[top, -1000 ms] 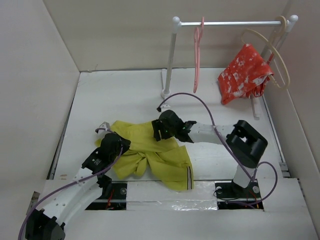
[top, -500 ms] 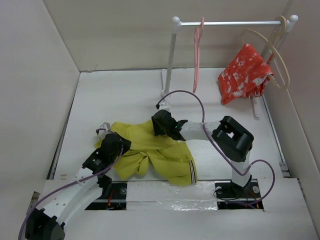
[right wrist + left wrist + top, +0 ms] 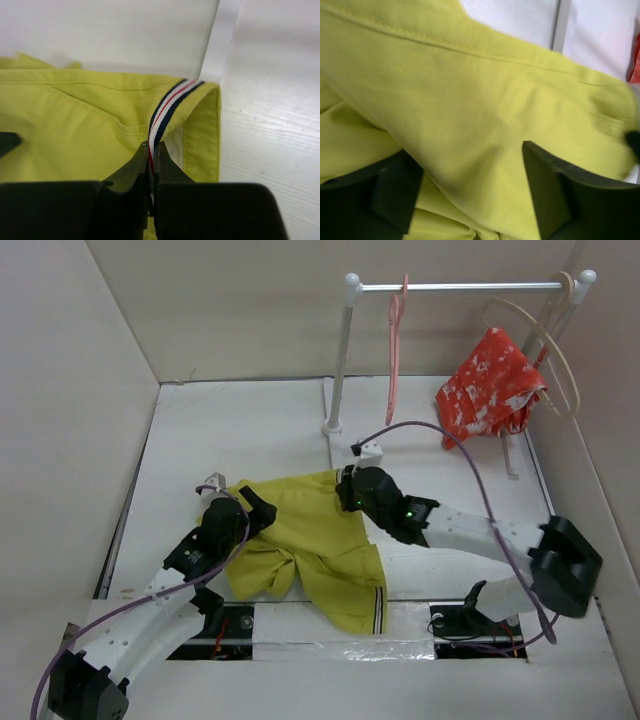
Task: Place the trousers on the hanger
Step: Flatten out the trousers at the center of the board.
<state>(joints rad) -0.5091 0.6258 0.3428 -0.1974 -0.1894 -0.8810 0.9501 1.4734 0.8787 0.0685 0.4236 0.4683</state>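
Right gripper [image 3: 152,150] is pinched fully closed on a striped leg cuff of the trousers [image 3: 310,540]. In the right wrist view the dark/red/white band is squeezed between the fingertips with no gap at all. The trousers lie on the white table [image 3: 240,430] in the near-middle part between the two arms. Their top edge is pulled fairly straight from one gripper to the other, and the rest is crumpled toward the near edge. Left gripper [image 3: 255,508] sits at the left end of that top edge. In its wrist cam the two dark fingers [image 3: 395,195] are apart with yellow cloth filling the space between them, so honestly I can't tell if it's actually clamping or the cloth is just draped through. The pink hanger [image 3: 394,360] hangs on the rail [image 3: 460,286] at the back, well apart from the trousers. Further right on the same rail is a beige hanger [image 3: 541,337] with a red patterned garment [image 3: 490,385].
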